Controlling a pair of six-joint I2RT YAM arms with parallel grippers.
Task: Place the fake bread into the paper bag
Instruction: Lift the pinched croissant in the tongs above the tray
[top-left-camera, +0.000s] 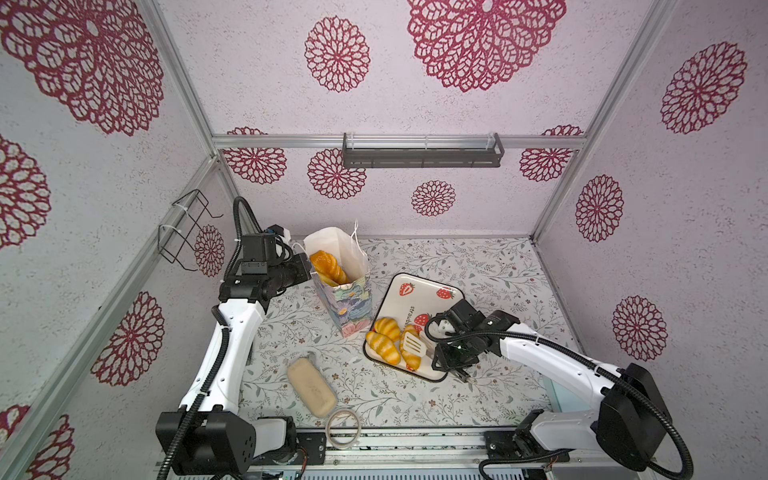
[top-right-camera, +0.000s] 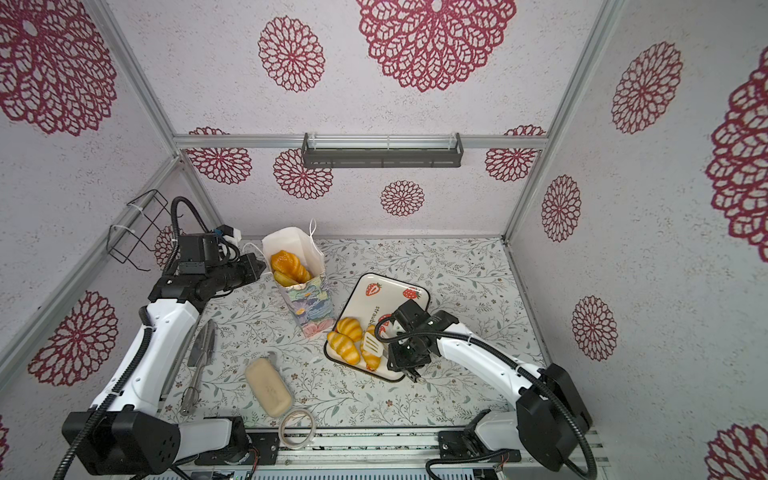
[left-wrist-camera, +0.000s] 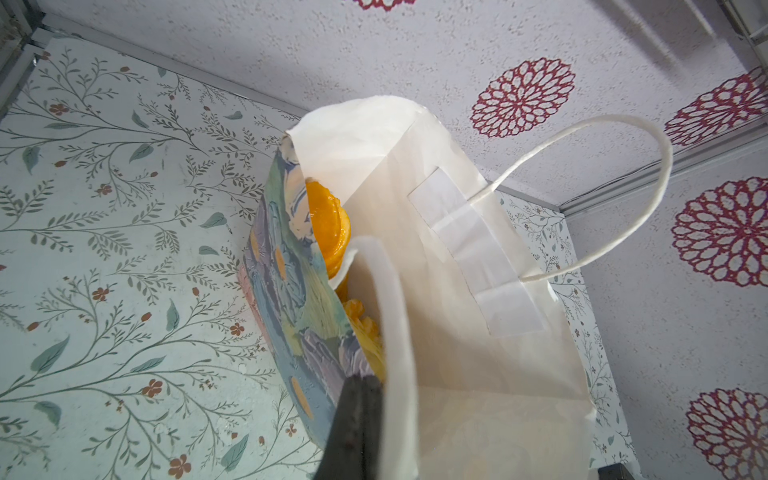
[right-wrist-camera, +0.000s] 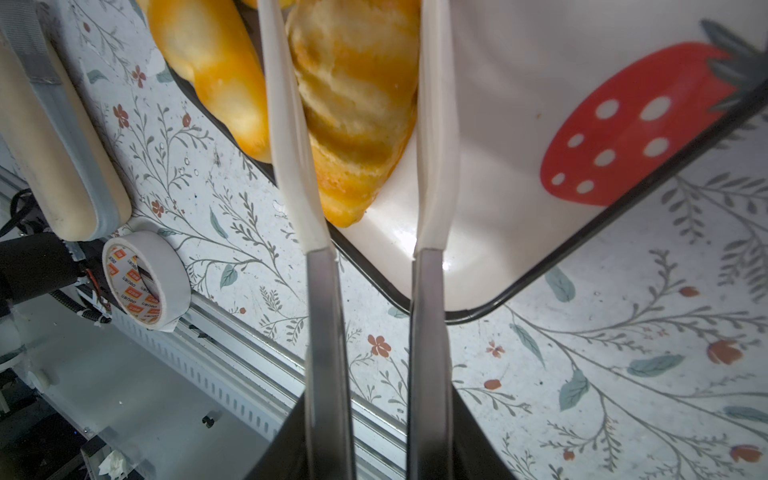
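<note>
Paper bag (top-left-camera: 353, 307): we see it standing upright at the back left of the flowered table (top-left-camera: 478, 266), its mouth open and its white inside showing.
Left gripper (top-left-camera: 306, 268): clenched on the bag's left rim. In the left wrist view a dark finger (left-wrist-camera: 353, 424) lies against the white paper.
Bread in the bag: a glossy braided loaf (top-left-camera: 328, 266) leans inside, with more orange pieces under it.
Bread still out: three striped croissants (top-left-camera: 384, 348) lie at the near end of the strawberry tray (top-left-camera: 428, 291), just beside the bag.
Right gripper (right-wrist-camera: 380, 440): grasping a pair of tongs (top-left-camera: 413, 345). Their white tips straddle the third croissant (right-wrist-camera: 357, 104), one on each side.
Front edge: a beige block (top-left-camera: 311, 386) lies next to a roll of tape (top-left-camera: 343, 428).
</note>
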